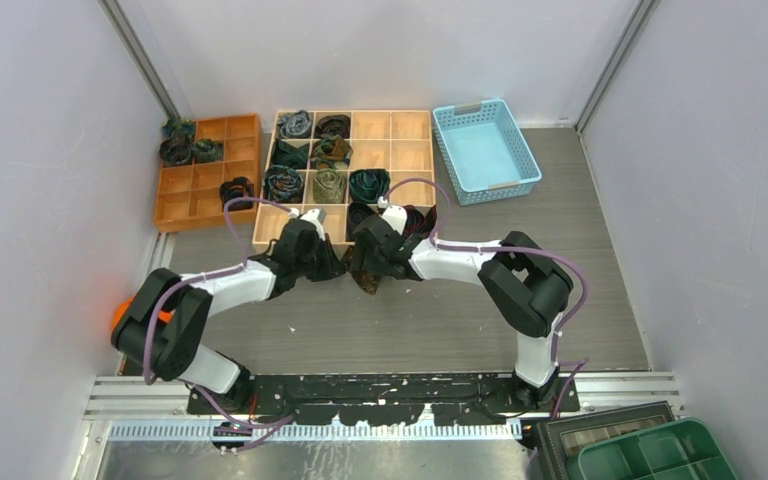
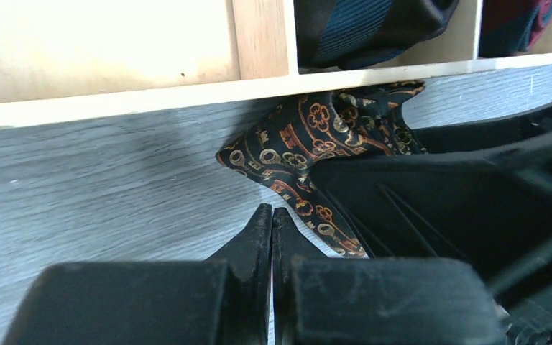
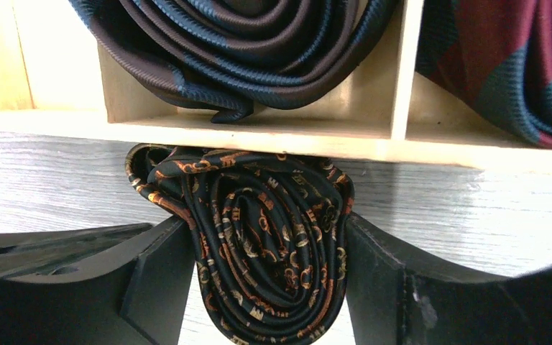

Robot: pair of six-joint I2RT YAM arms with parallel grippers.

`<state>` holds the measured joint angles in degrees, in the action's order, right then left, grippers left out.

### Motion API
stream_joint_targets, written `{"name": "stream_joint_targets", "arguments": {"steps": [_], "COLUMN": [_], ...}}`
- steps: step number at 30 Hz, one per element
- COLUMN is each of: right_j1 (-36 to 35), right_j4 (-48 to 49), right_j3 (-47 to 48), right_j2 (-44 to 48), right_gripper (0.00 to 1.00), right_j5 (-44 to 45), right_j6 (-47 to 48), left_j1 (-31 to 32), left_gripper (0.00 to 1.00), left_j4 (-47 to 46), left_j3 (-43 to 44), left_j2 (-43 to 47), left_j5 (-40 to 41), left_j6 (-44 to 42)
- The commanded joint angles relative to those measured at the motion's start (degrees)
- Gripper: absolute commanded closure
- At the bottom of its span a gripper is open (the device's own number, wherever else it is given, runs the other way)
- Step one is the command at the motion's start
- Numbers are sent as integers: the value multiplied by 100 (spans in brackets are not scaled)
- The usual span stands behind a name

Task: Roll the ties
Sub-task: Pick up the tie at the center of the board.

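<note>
A dark tie with gold and orange key print (image 3: 266,244) is rolled into a spiral and sits between the fingers of my right gripper (image 3: 267,287), which is closing on it just in front of the wooden organiser's front wall (image 3: 259,140). In the top view this tie (image 1: 365,268) lies between both grippers. Its pointed loose end (image 2: 287,151) shows in the left wrist view. My left gripper (image 2: 272,223) is shut and empty, its tips just left of that loose end. Other rolled ties (image 1: 305,155) fill several organiser compartments.
The wooden organiser (image 1: 410,140) stands at the back centre. An orange tray (image 1: 185,195) with rolled ties is to its left, a light blue basket (image 1: 485,150) to its right. A green bin (image 1: 660,455) sits at the near right corner.
</note>
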<state>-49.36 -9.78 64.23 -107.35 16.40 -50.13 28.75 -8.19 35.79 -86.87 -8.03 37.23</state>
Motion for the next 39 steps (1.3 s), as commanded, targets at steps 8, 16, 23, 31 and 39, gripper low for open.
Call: {"name": "stream_joint_targets", "arguments": {"steps": [8, 16, 23, 31, 39], "right_j1": [173, 173, 176, 151, 98], "right_j4": [-964, -631, -364, -260, -364], "right_j3": [-288, -296, -367, -624, -870], "right_j2": [-765, -866, -787, -171, 659], "right_gripper": [38, 77, 99, 99, 99], "right_j5": [-274, -863, -1325, -1174, -883], "right_j6": [745, 976, 1054, 1108, 1160], "left_j1": [-70, -93, -103, -107, -158], "left_gripper": [100, 100, 100, 100, 100], "left_j4": [415, 201, 106, 1149, 2229], "left_j3": [261, 633, 613, 701, 704], "left_j2": [-106, -843, -778, 216, 1427], "left_j5": [710, 612, 394, 756, 1577], "left_j6": [-210, -184, -102, -178, -132]}}
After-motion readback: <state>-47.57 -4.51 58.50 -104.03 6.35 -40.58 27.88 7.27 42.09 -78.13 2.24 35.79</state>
